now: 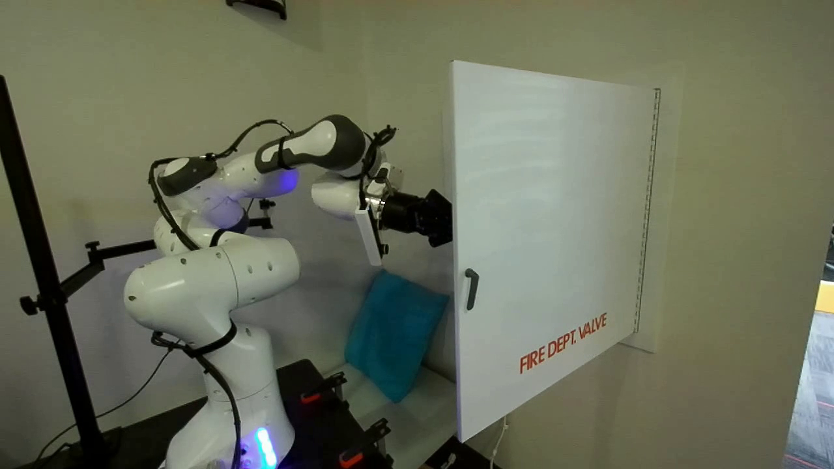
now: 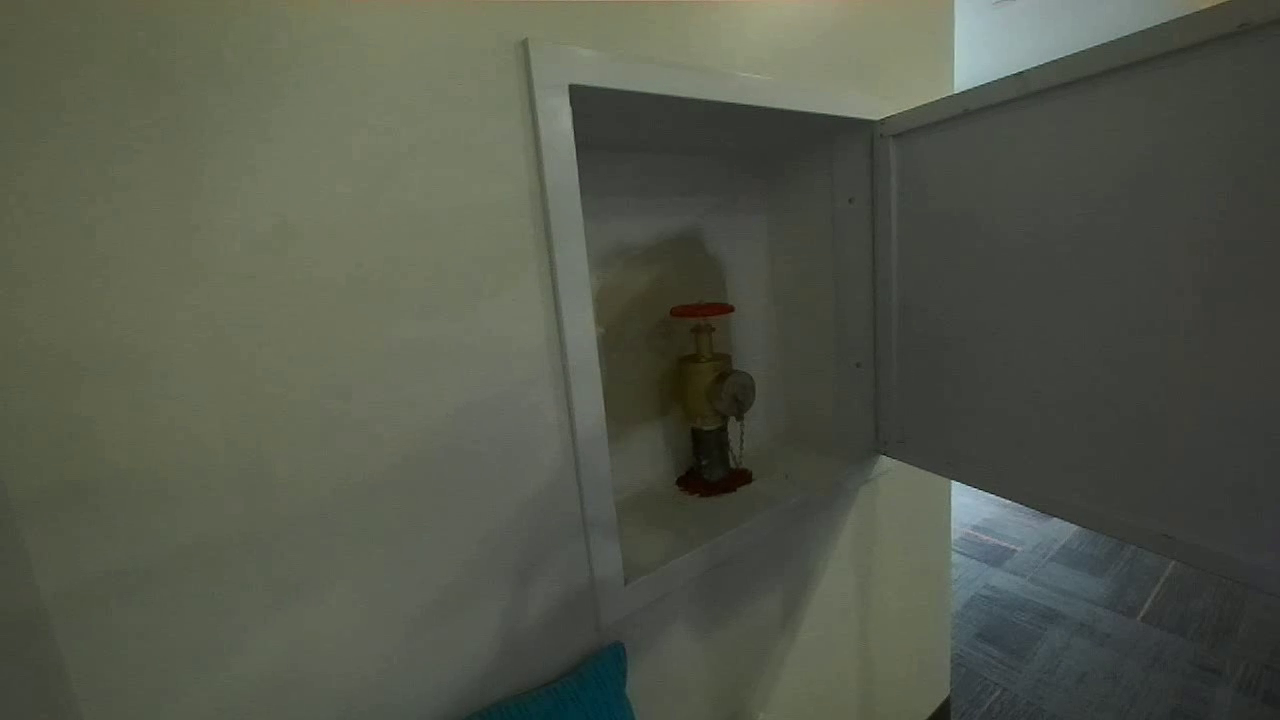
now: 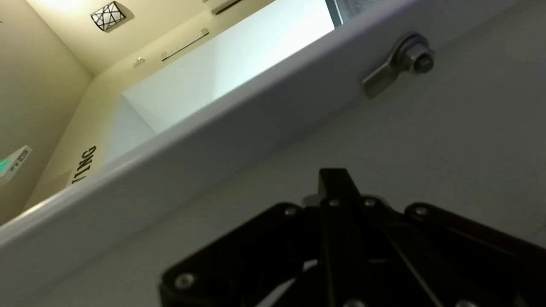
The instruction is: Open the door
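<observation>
Standing open — door (image 1: 547, 208) | inner face (image 3: 460, 136) just beside gripper (image 3: 337, 183) — contact unclear

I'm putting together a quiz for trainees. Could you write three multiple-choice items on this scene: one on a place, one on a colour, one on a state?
1. Where is the valve in relation to the cabinet?
A. Below it
B. Inside it
C. Above it

2. What colour is the lettering on the door?
A. Red
B. Blue
C. Green

3. How does the door stand?
A. Shut
B. Off its hinge
C. Open

1: B, an exterior view shows it standing on the cabinet's bottom.
2: A, "FIRE DEPT. VALVE" shows in red.
3: C, in both exterior views it juts out from the wall.
</observation>
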Available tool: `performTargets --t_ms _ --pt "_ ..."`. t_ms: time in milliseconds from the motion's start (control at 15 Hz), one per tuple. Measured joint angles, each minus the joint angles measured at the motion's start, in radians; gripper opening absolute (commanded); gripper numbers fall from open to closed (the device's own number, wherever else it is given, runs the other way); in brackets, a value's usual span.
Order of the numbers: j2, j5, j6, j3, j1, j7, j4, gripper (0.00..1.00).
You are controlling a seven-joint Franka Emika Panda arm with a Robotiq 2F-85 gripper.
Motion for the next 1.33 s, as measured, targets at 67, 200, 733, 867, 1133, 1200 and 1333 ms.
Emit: performTargets --t_ms 67,200,733,867,1133,1200,1333 --pt "-0.011 0.059 -0.001 -0.009 -0.024 -0.065 0.0 0.0" --pt "-0.027 0.173 -0.001 -0.026 -0.081 -0.192 0.0 0.0" --pt "-0.024 0.295 -0.02 -0.036 -0.296 -0.329 0.036 0.0" --pt "-0.002 0.298 -0.039 -0.021 -0.346 -0.329 0.059 0.0" --pt "0.103 0.299 -0.155 0.022 -0.436 -0.33 0.11 0.0" --pt "0.136 0.297 -0.187 0.03 -0.456 -0.33 0.125 0.0" --pt "0.209 0.274 -0.255 0.041 -0.474 -0.33 0.156 0.0"
